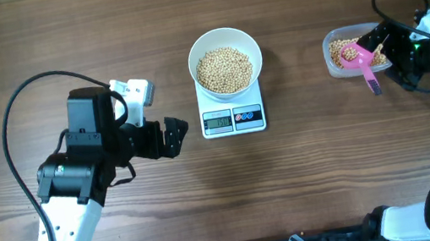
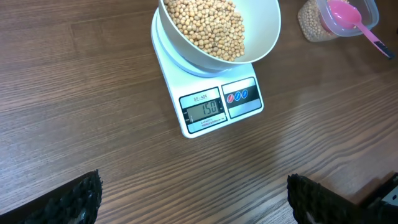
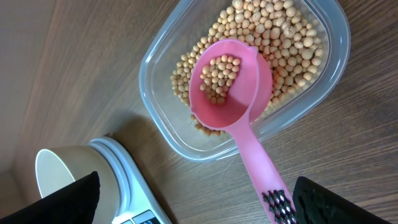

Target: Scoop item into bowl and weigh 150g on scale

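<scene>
- At mid-counter, toward the far edge: scale [image 1: 233, 120] with bowl [image 1: 250, 42] set squarely on its platform, likely to put the whole load on the plate.
- Inside bowl: beans [image 1: 224, 69], heaped well up the wall. 150 on the display in the left wrist view, so by judgement target met or all but met.
- Display and 3 buttons facing the near edge, readable from the robot's side.
- Near the right edge: tub [image 1: 328, 56] holding more beans, with scoop [image 1: 356, 56] lying in it. Cup upward with a few beans inside, probably to keep strays with the stock.
- Long axis of scoop: from the cup in the tub, out over the tub's rim, to the handle end. Handle pointing at the near edge, slanted a little toward the right edge, handy for another grasp.
- Right hand [image 3: 196, 193]: spread wide, gripping nothing. Handle end below its fingers, clear of them.
- Left hand [image 1: 181, 136]: also spread wide and empty, poised left of the scale and apart from it. Aimed at the display, seemingly for a view of the reading.
- Judged remaining: at most a check of the figure on the display.
</scene>
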Tool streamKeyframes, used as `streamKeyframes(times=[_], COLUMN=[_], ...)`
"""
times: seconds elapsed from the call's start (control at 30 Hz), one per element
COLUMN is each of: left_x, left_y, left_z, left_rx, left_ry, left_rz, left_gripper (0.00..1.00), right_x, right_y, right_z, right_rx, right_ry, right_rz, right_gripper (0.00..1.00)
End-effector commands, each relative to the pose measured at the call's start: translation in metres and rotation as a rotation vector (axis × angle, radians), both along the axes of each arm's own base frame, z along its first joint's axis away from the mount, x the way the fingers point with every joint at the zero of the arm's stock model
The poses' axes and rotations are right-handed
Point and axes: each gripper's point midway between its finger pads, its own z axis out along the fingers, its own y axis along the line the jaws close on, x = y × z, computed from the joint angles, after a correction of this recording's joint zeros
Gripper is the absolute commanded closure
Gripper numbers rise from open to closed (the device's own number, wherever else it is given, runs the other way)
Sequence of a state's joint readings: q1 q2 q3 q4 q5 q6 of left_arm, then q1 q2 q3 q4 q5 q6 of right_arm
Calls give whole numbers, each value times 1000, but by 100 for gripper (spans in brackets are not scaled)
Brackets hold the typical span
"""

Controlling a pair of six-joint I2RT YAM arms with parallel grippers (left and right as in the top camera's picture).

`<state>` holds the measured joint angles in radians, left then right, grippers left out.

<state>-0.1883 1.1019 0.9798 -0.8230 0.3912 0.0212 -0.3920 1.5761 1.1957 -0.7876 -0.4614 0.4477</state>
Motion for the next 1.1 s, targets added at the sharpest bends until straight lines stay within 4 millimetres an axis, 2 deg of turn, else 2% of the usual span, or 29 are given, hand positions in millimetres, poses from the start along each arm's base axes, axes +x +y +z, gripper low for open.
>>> streamKeyframes(times=[0.0, 0.2, 0.33, 0.47, 0.6, 0.77, 0.83, 0.9, 1.07], left_x=[0, 0, 0, 0, 0, 0, 0, 0, 0], left_y=[0, 0, 0, 0, 0, 0, 0, 0, 0], left_z=[0, 0, 0, 0, 0, 0, 0, 0, 0], left_rx=[-9, -9, -9, -9, -9, -9, -9, -9, -9], left_ry=[4, 4, 4, 4, 4, 4, 4, 4, 4], left_rz=[-2, -2, -2, -2, -2, -2, -2, -2, -2], left_gripper=[0, 0, 0, 0, 0, 0, 0, 0, 0], right_x=[3, 2, 3, 9, 4, 3, -5, -14, -42], right_y=[-3, -7, -5, 3, 11, 26, 29, 31, 37], right_z=[13, 11, 24, 53, 76, 124, 141, 149, 145], right_rx=[-32, -68, -126, -231, -358, -514, -545, -568, -600], right_ry=[-28, -23, -82, -198, -254, -453, -525, -572, -627], right_rz=[-5, 3, 67, 150, 197, 262, 254, 249, 250], right_gripper=[1, 0, 0, 0, 0, 0, 0, 0, 0])
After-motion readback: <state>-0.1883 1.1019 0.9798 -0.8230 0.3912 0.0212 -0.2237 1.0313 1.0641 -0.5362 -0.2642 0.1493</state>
